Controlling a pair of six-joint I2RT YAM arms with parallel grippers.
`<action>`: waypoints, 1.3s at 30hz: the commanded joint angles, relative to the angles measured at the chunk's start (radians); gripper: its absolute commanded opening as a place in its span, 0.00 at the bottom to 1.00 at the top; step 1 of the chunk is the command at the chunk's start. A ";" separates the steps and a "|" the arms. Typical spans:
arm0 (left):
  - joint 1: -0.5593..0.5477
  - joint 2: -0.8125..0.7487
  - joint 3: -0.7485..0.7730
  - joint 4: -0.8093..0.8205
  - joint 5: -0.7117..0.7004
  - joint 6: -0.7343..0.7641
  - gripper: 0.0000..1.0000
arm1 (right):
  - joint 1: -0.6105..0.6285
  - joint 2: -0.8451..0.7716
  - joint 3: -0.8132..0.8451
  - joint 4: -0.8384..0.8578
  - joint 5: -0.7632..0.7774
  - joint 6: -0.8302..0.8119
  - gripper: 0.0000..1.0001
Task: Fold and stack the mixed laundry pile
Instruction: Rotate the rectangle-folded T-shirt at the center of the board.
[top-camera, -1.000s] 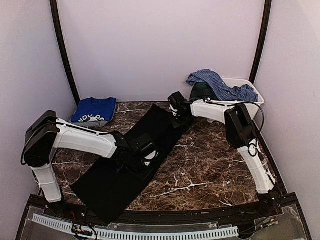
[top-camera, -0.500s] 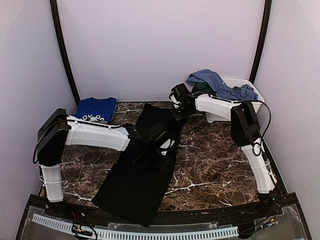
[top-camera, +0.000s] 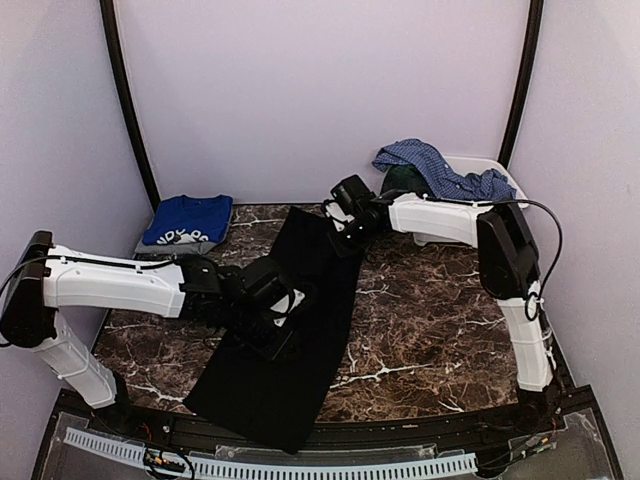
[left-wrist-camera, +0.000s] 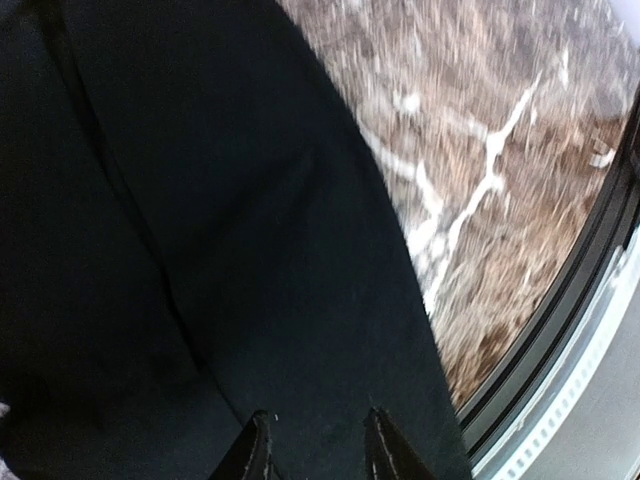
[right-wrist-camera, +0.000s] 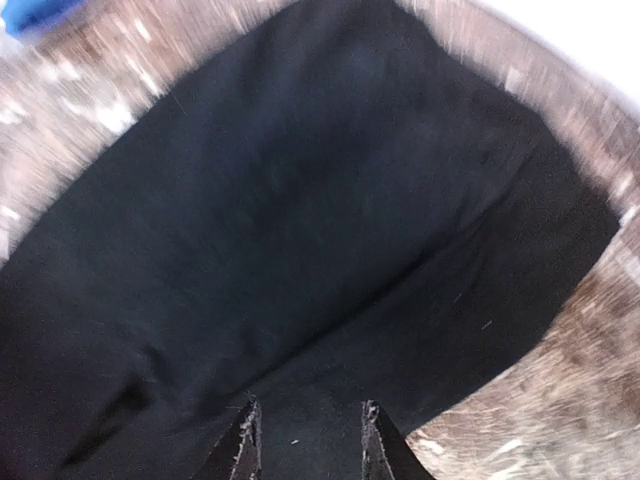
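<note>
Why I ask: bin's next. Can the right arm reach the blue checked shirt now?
Probably yes: the blue checked shirt drapes over the white bin close to the right pincer, with nothing in between.

table (top-camera: 430, 330): brown marble | on it: black garment (top-camera: 312, 345) spread flat, folded blue tee (top-camera: 187, 220), white bin (top-camera: 512, 190)

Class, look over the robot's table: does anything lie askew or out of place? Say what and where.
The black garment lies slanted across the marble table, its near corner reaching the front rim. The blue checked shirt hangs crumpled over the rim of the white bin.
</note>
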 joint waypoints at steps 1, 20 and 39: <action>-0.058 0.033 -0.043 -0.006 0.009 0.005 0.30 | -0.010 0.104 0.031 -0.042 0.036 0.027 0.30; -0.137 0.464 0.237 0.191 0.126 0.001 0.25 | -0.100 0.470 0.446 -0.111 0.271 -0.165 0.24; -0.078 0.095 0.168 0.189 -0.009 -0.103 0.54 | -0.086 -0.130 0.179 -0.043 -0.201 -0.027 0.63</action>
